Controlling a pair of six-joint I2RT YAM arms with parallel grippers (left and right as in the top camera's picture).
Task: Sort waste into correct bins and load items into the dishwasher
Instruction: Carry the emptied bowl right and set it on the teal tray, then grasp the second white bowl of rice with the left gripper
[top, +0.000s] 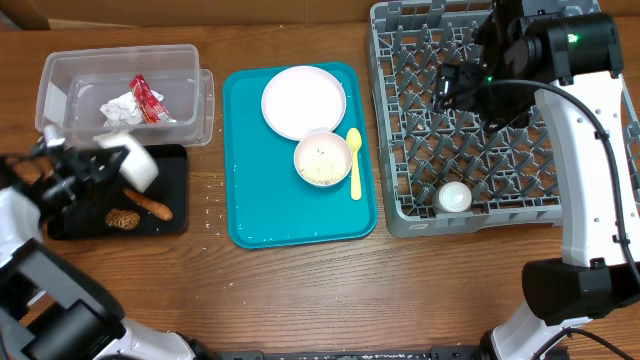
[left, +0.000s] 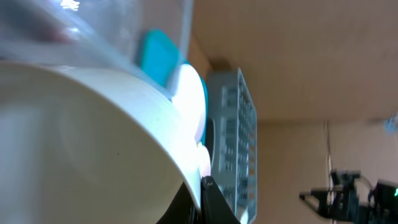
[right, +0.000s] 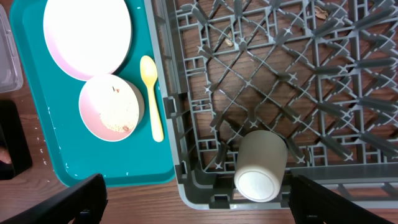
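White bowl (top: 140, 170) sits clamped in the left claw (top: 120, 160) above black tray (top: 176, 172).

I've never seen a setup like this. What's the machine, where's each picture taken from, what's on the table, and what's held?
It's a two-armed robot; each arm ends in a two-finger gripper. One picture looks down from above the table; the others come from wrist cameras. On it: a clear tub holding a napkin and a red-and-white wrapper; a black tray with a brown stick and a lumpy food piece; a teal tray with a pink plate, a pinkish bowl of rice and a yellow spoon; a grey rack with a white cup. The left gripper grips a white bowl over the black tray. The right gripper hangs open above the rack.
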